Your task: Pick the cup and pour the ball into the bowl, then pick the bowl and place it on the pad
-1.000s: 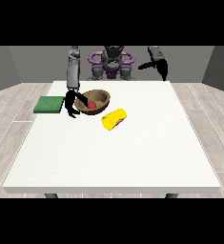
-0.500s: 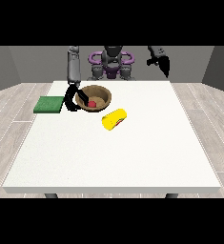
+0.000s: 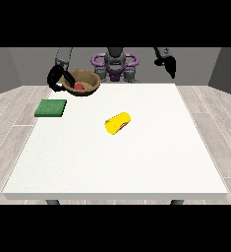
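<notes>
A brown bowl (image 3: 86, 78) with a red ball (image 3: 79, 86) inside hangs in the air above the table's far left part. The hand at the view's left (image 3: 55, 80) is curled on the bowl's left rim and carries it. The yellow cup (image 3: 118, 123) lies on its side near the middle of the white table (image 3: 117, 162). A green pad (image 3: 51, 108) lies flat at the table's left edge, below and to the front of the bowl. The hand at the view's right (image 3: 169, 64) is raised beyond the table's far right corner, holding nothing.
The robot's torso (image 3: 115, 66) stands behind the far edge of the table. Wooden floor surrounds the table on all sides.
The bowl with the ball has been lifted off the table and carried up and toward the far edge by the hand at the view's left. The other hand rose slightly.
</notes>
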{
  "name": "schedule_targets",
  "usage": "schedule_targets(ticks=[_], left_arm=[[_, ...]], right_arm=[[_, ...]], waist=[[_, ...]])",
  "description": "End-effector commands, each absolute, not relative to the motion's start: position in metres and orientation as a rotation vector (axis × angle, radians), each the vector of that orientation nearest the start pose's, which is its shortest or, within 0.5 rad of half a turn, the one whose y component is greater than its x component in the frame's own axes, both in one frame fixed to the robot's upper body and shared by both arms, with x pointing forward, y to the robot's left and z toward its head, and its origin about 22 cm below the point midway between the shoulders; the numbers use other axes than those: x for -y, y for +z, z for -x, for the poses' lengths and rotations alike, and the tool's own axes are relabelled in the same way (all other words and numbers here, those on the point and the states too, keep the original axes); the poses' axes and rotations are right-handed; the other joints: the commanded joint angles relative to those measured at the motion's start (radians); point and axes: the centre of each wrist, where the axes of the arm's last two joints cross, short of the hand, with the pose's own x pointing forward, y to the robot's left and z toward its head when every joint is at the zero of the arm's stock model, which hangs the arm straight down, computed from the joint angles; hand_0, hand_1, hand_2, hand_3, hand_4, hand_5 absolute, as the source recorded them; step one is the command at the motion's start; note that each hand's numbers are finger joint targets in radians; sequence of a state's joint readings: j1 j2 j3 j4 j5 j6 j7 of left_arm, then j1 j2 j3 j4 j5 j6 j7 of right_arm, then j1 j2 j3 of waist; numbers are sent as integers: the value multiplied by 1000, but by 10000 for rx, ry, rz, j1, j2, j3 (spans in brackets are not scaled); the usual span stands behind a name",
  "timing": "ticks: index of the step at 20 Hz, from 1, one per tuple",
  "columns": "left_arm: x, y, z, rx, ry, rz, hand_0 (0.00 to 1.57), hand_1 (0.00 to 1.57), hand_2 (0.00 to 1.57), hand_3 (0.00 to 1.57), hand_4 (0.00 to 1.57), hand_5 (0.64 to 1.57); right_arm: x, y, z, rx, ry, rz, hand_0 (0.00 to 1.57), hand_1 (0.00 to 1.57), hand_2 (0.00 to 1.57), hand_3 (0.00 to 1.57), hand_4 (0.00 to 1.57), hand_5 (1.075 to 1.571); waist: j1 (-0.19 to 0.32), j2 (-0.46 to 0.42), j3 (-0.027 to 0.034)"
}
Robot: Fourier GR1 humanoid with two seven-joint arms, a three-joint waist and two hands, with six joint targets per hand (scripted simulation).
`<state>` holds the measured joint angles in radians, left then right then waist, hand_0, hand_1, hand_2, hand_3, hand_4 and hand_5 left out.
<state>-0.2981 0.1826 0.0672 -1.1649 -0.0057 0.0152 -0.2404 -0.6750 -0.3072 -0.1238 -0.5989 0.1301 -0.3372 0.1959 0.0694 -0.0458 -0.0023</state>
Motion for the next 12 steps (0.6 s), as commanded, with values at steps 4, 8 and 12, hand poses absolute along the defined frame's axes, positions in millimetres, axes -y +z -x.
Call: schedule_targets(ticks=[4, 8, 12], left_arm=[[-293, -20, -301, 16839, -945, -2017, 0, 0, 0, 0, 1024, 1431], [-290, -15, -305, 17263, -914, -1616, 0, 0, 0, 0, 1155, 1463], [-371, 55, -317, 18369, -565, -1821, 0, 0, 0, 0, 1311, 1525]], right_arm=[[333, 1, -365, 10992, 23, 5347, 1571, 1571, 1571, 750, 787, 1570], [364, 22, -363, 11447, -126, 5870, 1571, 1571, 1571, 677, 788, 1570], [415, 23, -340, 11617, -252, 6623, 1571, 1571, 1571, 0, 911, 1571]], waist=[[-727, 60, 22], [-432, 627, 23], [-70, 1073, 27]])
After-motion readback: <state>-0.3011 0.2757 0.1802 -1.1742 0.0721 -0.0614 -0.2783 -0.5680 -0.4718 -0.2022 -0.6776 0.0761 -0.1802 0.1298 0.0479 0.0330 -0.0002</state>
